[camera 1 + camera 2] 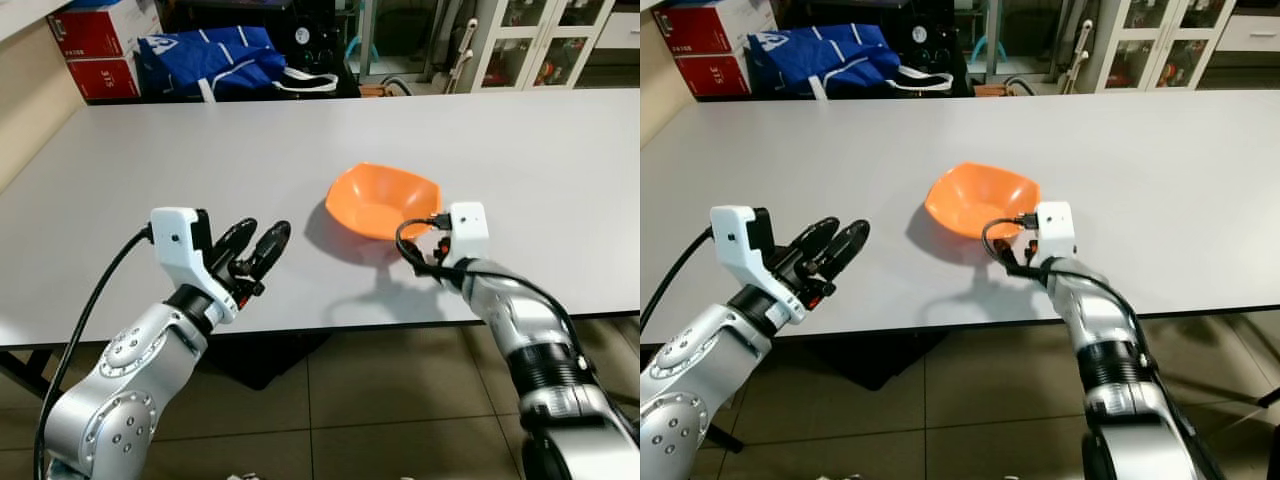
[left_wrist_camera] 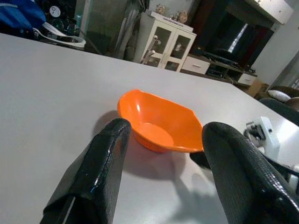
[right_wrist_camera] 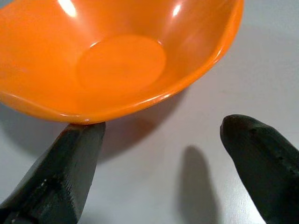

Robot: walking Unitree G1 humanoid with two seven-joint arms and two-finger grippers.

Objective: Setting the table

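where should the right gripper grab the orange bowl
Probably the near rim of the orange bowl, approached from the table's front edge. The thin flared lip faces the open right gripper, so one finger could go inside and one under it.

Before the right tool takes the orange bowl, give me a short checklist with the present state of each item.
1. Right tool open: ok, fingers spread.
2. Right tool at the bowl: ok, one finger sits at the near rim.
3. Rim between the fingers: not ok, the other finger is beside the bowl, not over the rim.
4. Bowl empty: ok.
5. Bowl flat on the table: ok.
6. Left tool out of the way: ok, open and apart from the bowl.
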